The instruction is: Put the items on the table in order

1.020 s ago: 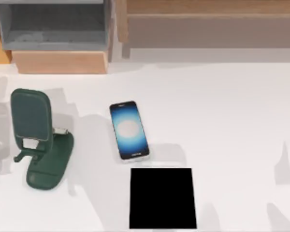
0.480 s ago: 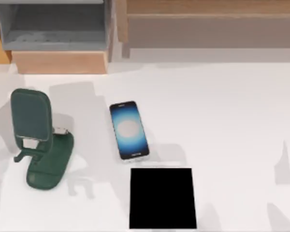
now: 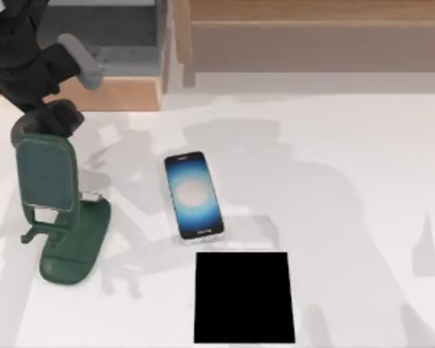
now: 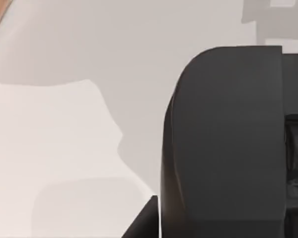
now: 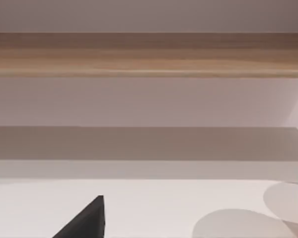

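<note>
A: Nearest the table's point(image 3: 348, 181) front edge, at six o'clock, lies the black pad point(image 3: 243, 297); the smartphone point(image 3: 193, 194) lies flat just beyond it, near centre.

B: The left pincer point(image 3: 54, 119) hangs at ten o'clock above the green stand point(image 3: 58, 210); I cannot tell how far it gapes. I'd bring it across, square to the phone's long edges.

A: Top view maps everything. The right wrist view looks across at the shelf unit point(image 5: 149, 54).

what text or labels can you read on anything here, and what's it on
None can be read.
smartphone: a small dark mark under its glowing screen, too blurred to read.
phone stand, black pad, shelf unit: no lettering shows.
</note>
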